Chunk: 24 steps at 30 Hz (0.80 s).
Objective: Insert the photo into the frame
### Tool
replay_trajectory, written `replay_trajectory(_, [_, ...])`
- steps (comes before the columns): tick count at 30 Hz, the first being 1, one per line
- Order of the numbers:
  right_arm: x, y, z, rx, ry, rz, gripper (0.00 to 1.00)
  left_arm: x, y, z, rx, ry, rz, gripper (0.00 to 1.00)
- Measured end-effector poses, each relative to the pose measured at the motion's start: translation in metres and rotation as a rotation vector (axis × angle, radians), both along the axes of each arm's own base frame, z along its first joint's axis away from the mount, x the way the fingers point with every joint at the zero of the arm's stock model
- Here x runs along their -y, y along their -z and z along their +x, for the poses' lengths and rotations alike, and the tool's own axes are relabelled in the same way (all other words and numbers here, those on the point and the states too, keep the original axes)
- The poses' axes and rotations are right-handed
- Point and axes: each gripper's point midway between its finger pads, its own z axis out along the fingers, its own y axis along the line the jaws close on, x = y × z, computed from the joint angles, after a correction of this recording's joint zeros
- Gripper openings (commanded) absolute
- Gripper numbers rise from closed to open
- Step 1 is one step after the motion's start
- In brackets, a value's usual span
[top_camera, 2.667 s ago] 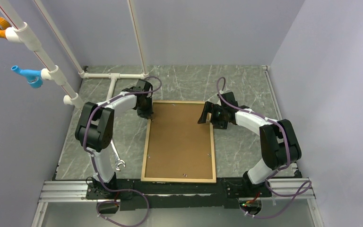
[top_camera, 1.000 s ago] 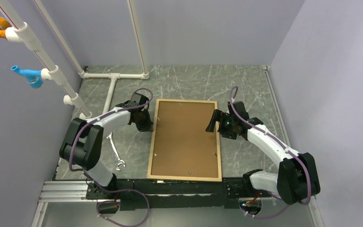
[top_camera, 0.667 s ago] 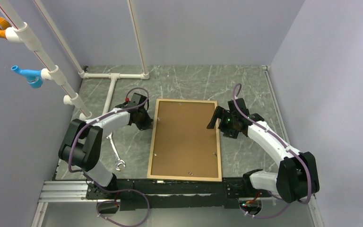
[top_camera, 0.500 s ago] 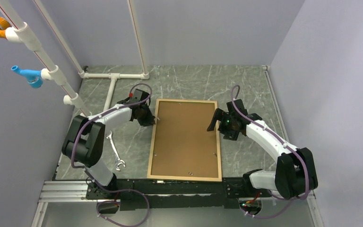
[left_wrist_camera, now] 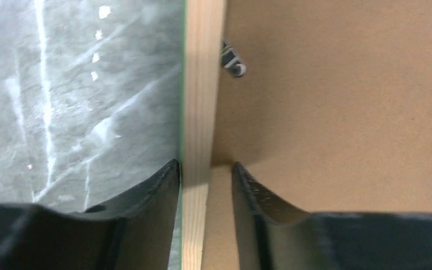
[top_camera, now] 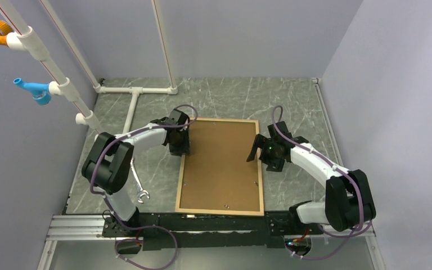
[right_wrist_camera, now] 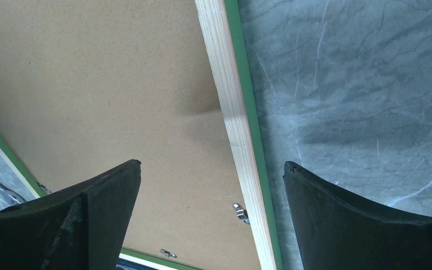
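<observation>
The left gripper (left_wrist_camera: 205,167) is set astride the wooden border of the frame (left_wrist_camera: 201,84) — jaws parted, not clamped. The right gripper (right_wrist_camera: 212,164) is held spread wide above the opposite border.

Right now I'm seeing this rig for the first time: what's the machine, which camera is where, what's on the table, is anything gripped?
Two white-and-black robot arms are bolted side by side at the near edge, each ending in a two-finger gripper. The wide picture comes from a fixed camera above and behind them. The two close-ups come from wrist cameras, so the dark shapes at the bottom are each arm's own fingers.

On the grey marbled table lies a large rectangular light-tan wooden frame, filled by a plain brown backing board. A silver wrench lies to its left.

The left gripper straddles the frame's left rail, jaws apart, not clamping. The right gripper hangs wide open over the right rail, holding nothing. No photo shows.
</observation>
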Motion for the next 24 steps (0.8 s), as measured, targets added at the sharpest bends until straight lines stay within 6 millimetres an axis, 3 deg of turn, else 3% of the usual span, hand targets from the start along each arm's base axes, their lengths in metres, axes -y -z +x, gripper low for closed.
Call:
replay_trajectory(1, [0.0, 0.001, 0.0, -0.003, 0.0, -0.001, 1.0, 0.003, -0.001, 0.001, -0.004, 0.015, 0.001, 0.2])
replay_trajectory(2, [0.0, 0.001, 0.0, -0.004, 0.0, -0.001, 1.0, 0.005, -0.001, 0.002, -0.003, 0.029, 0.008, 0.02])
replay_trajectory(3, [0.0, 0.001, 0.0, -0.004, 0.0, -0.001, 1.0, 0.004, -0.002, 0.002, -0.003, 0.034, 0.019, 0.0])
replay_trajectory(17, [0.003, -0.01, 0.0, 0.03, 0.007, -0.005, 1.0, 0.0, -0.005, 0.007, -0.048, -0.093, 0.016, 0.0])
replay_trajectory(24, [0.004, -0.019, 0.001, 0.048, 0.013, -0.01, 1.0, -0.016, -0.005, 0.017, -0.054, -0.252, -0.074, 0.0])
